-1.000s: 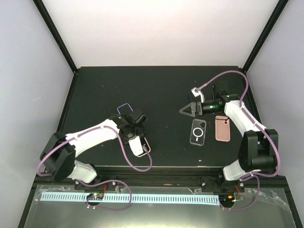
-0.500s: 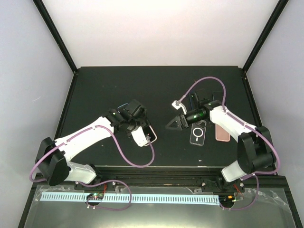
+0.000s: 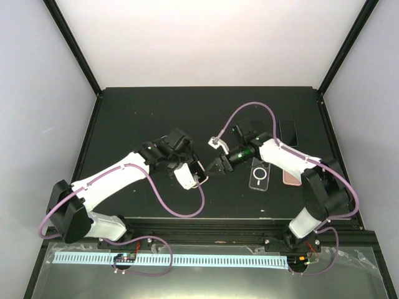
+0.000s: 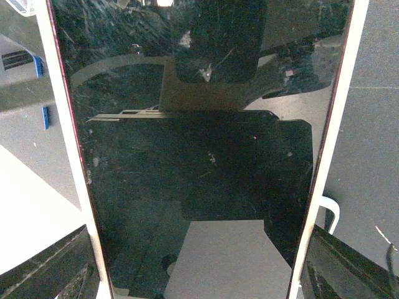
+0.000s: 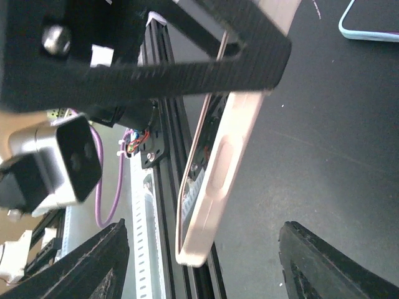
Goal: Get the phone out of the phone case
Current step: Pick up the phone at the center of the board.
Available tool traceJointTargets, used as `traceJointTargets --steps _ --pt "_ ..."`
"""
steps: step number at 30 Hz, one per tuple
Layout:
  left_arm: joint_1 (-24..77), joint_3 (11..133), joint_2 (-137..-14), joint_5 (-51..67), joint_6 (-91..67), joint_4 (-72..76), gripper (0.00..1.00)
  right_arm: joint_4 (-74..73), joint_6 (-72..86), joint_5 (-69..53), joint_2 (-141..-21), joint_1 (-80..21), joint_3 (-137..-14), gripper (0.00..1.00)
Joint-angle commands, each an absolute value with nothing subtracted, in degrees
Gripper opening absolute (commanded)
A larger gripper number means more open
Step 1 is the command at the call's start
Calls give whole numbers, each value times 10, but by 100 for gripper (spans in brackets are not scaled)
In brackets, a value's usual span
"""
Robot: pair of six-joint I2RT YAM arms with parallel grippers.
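A phone with a dark glass screen [image 4: 199, 143] sits in a pale pink phone case [image 5: 218, 168]. My left gripper [image 3: 187, 169] is shut on the case's long edges and holds it above the table, left of centre. In the left wrist view the screen fills the frame, with the case's edges [image 4: 335, 131] on both sides. My right gripper [image 3: 214, 167] is open and straddles the free end of the cased phone [image 3: 200, 179]. Its fingers [image 5: 93, 261] stand clear of the case on each side. The left gripper's black finger [image 5: 156, 62] crosses the top of the right wrist view.
A clear case with a ring [image 3: 259, 176] lies right of centre. A pink case [image 3: 290, 179] lies beside it, partly under the right arm. A dark phone [image 3: 288, 132] lies at the back right. A blue-rimmed case [image 5: 368, 25] rests on the table. The black front rail [image 3: 206, 227] runs along the near edge.
My right arm swung left from above the loose cases to the held phone, and its jaws narrowed somewhat. My left gripper carried the cased phone up and to the right.
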State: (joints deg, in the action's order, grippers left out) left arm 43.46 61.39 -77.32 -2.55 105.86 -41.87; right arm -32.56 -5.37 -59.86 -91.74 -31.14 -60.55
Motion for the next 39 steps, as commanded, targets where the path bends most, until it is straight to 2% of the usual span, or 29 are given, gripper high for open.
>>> traceJointTargets --steps 1,6,10,19,22,23,26,29,39 --pt "434 641 -757 -20 1052 -396 43 -311 -43 -584 -945 -328 -649 66" --pt "436 644 -756 -21 1046 -388 43 -306 -30 -591 -964 -340 -674 59" --pt "436 654 -757 -16 1032 -386 42 -297 -20 -599 -967 -345 -677 44" --pt "437 647 -748 -19 1009 -367 43 -303 -13 -598 -951 -345 -674 20" --pt "437 646 -742 -25 998 -357 49 -308 -12 -604 -946 -345 -678 11" --pt "437 643 -739 -28 993 -352 54 -309 -12 -604 -943 -345 -678 9" --pt "436 633 -729 -37 977 -328 77 -313 -12 -605 -935 -340 -682 2" --pt "433 629 -712 -43 945 -306 98 -311 -8 -611 -926 -323 -684 1" --pt "388 641 -666 -3 753 -265 99 -217 68 -654 -873 -232 -683 1"
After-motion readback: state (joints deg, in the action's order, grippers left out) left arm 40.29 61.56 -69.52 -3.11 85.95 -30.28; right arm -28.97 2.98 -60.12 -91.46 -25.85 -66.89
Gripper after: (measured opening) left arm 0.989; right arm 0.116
